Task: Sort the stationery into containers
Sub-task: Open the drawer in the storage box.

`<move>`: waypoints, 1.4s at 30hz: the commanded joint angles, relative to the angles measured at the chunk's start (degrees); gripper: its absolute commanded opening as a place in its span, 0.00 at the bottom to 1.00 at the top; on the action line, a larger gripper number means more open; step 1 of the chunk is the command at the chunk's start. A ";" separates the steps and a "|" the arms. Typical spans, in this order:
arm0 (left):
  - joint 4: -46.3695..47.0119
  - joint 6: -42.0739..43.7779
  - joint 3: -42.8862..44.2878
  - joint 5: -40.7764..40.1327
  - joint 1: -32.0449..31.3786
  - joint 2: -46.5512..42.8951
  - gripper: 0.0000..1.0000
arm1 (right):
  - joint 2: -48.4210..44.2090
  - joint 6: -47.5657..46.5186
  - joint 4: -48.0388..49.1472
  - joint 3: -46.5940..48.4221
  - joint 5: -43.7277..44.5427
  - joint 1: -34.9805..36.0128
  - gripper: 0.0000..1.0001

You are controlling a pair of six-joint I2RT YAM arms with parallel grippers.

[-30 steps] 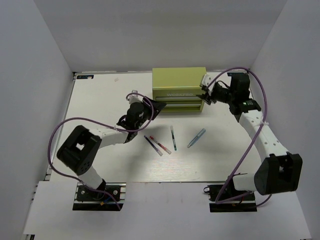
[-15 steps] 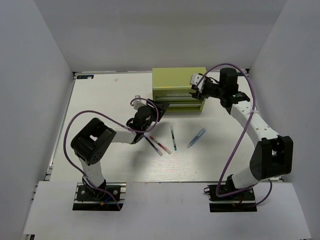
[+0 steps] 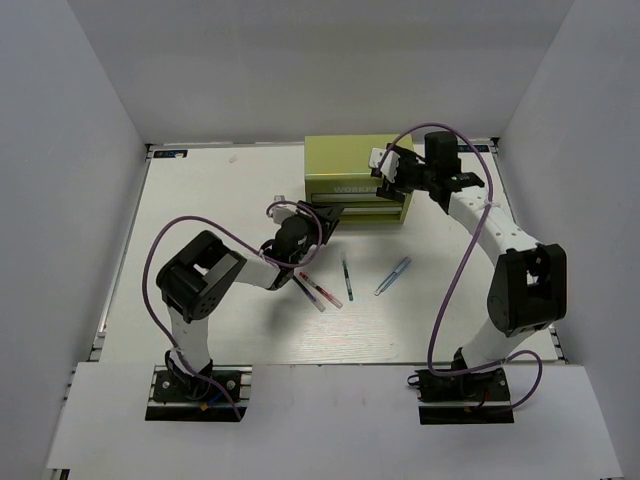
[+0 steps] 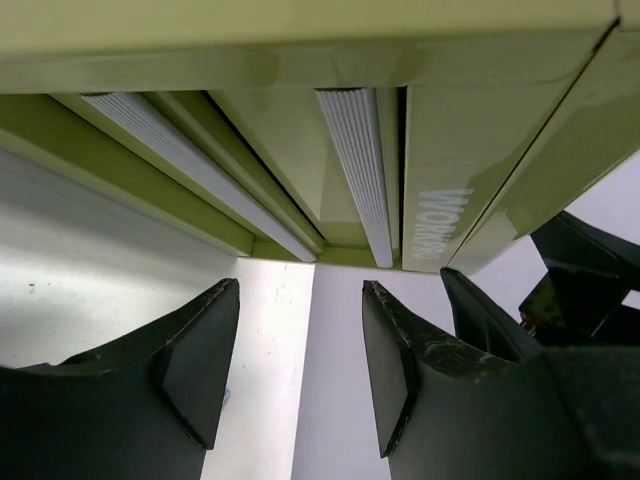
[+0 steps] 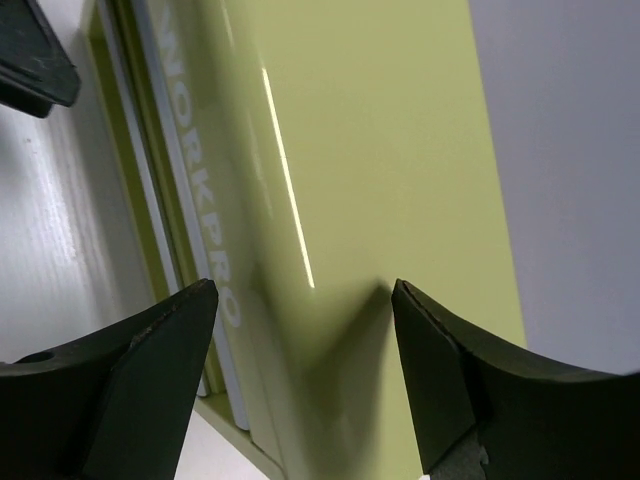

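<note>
The yellow-green chest [image 3: 355, 165] stands at the back of the table, both drawers shut. My left gripper [image 3: 324, 217] is open and empty, close in front of its lower left corner. In the left wrist view [image 4: 300, 385] it faces the two ribbed drawer handles [image 4: 362, 170]. My right gripper [image 3: 384, 171] is open and empty over the right of the chest's top [image 5: 380, 150]. Four pens lie on the table: dark purple [image 3: 306, 291], partly under my left arm, red-pink [image 3: 323, 293], dark green [image 3: 346, 277] and light blue [image 3: 393, 276].
White walls close in the table on three sides. A dark finger of the right gripper [image 4: 590, 270] shows beside the chest in the left wrist view. Both arm bases sit at the near edge.
My right gripper has moved slightly left and down over the chest's top. My left gripper has moved right, closer to the chest's front. The pens have not moved.
</note>
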 commanded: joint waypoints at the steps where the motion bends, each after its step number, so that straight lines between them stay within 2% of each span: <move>1: 3.90 -1.40 1.75 -2.10 -0.92 0.04 0.63 | 1.80 -0.70 -2.02 4.14 3.66 0.15 0.77; 16: 10.76 -1.93 5.09 -3.86 -1.98 6.01 0.63 | 3.65 -2.10 -9.75 6.87 3.31 0.07 0.70; 21: 15.94 -0.88 5.09 -6.32 -2.50 7.68 0.63 | 3.12 -2.63 -10.72 6.35 3.23 0.24 0.70; 42: 16.03 0.18 8.43 -8.61 -2.51 11.55 0.63 | 1.72 -2.19 -10.55 5.12 2.88 -0.02 0.70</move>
